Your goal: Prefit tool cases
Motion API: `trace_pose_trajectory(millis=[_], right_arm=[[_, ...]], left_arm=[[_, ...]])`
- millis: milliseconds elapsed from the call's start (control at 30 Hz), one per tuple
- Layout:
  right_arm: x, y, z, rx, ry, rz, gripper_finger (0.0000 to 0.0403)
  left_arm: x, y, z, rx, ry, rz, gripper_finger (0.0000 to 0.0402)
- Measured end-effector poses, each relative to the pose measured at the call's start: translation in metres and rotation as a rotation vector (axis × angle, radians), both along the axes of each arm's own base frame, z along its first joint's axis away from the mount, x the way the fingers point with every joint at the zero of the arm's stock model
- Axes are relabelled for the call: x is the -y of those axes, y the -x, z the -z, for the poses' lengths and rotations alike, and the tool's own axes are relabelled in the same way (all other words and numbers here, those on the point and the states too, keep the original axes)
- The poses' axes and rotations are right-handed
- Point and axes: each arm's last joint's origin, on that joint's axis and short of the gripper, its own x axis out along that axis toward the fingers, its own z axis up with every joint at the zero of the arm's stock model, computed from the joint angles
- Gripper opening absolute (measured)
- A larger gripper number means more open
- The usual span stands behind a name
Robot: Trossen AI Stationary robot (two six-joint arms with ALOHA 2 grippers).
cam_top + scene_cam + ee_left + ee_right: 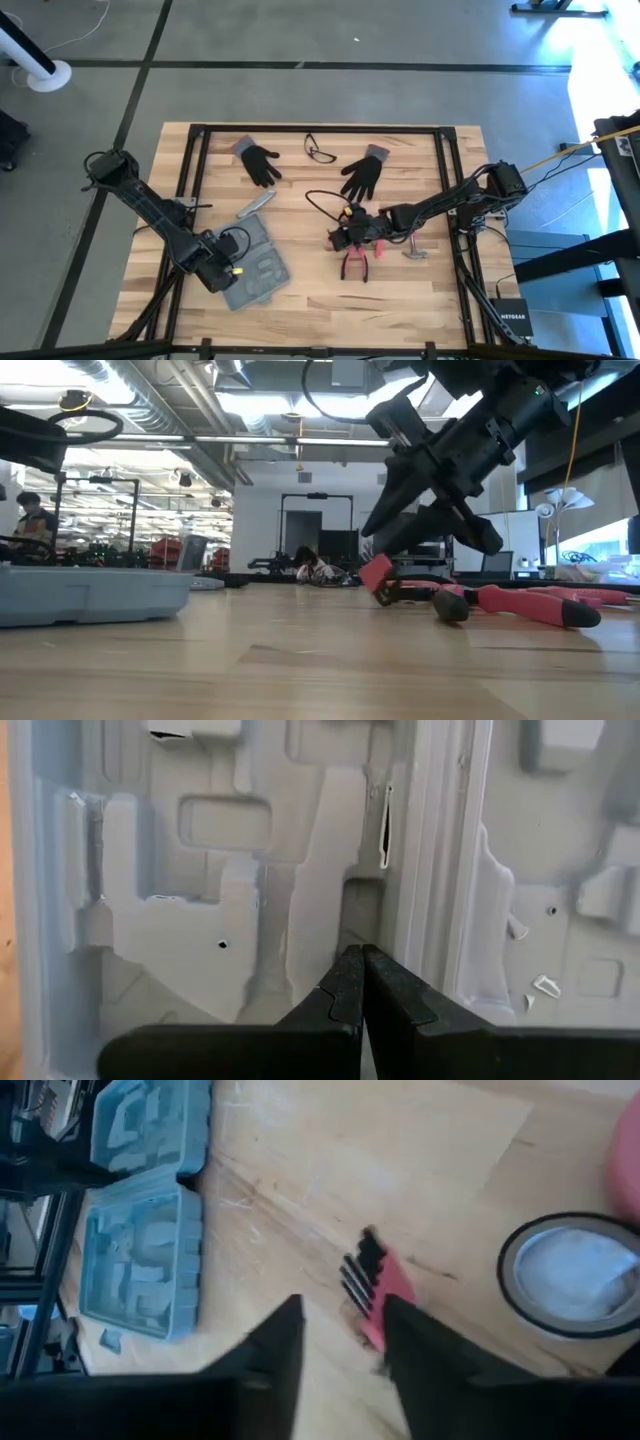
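Your left gripper (222,278) is sitting closed over the open tool case (255,266). Your right gripper (340,1342) is hanging open above the red hex key set (372,1285), with the case well off to its left.

The left gripper (361,982) points down with jaws pressed together, while the right gripper (341,1342) hangs with jaws parted.

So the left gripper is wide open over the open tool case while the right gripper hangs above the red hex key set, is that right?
Not quite. The left gripper is shut, fingertips pressed together, as the left wrist view shows. It is over the open tool case, and the right gripper does hang above the red hex key set.
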Motion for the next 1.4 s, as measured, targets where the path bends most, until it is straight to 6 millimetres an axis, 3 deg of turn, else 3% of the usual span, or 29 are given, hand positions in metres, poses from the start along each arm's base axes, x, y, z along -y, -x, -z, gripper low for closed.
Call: trace_pose_trajectory(millis=[133, 233, 433, 600, 767, 900, 1100, 1233, 1333, 1400], right_arm=[[0.004, -0.003, 0.001, 0.02, 0.023, 0.025, 0.021], [0.005, -0.009, -0.005, 0.1, 0.044, -0.021, 0.023], [0.007, -0.012, -0.009, 0.053, 0.036, -0.176, 0.0227], [0.002, -0.012, -0.01, 0.057, -0.006, -0.195, 0.0213], [-0.001, -0.011, -0.01, 0.055, -0.015, -0.198, 0.0204], [-0.001, -0.012, -0.011, 0.067, -0.013, -0.191, 0.0204], [0.0, -0.016, -0.015, 0.122, 0.011, -0.188, 0.0204], [-0.001, -0.018, -0.018, 0.166, 0.032, -0.22, 0.0204], [-0.004, -0.018, -0.021, 0.189, 0.029, -0.239, 0.0204], [-0.005, -0.018, -0.023, 0.2, 0.032, -0.23, 0.0204]], left_arm=[[0.0, 0.0, 0.0, 0.007, 0.002, -0.015, 0.0], [0.0, -0.001, -0.001, 0.013, 0.006, -0.018, 0.0], [0.001, -0.008, -0.003, 0.098, 0.021, -0.066, 0.0], [-0.005, -0.016, -0.003, 0.176, 0.072, -0.326, 0.0], [0.011, -0.026, 0.012, 0.242, 0.25, -0.448, 0.0], [0.016, -0.028, 0.008, 0.274, 0.268, -0.384, 0.0], [-0.008, -0.032, -0.03, 0.391, 0.015, -0.246, 0.0], [-0.013, -0.05, -0.045, 0.442, 0.007, 0.086, 0.0], [-0.012, -0.064, -0.038, 0.383, 0.037, 0.42, 0.0], [-0.018, -0.068, -0.03, 0.321, 0.009, 0.523, 0.0]])
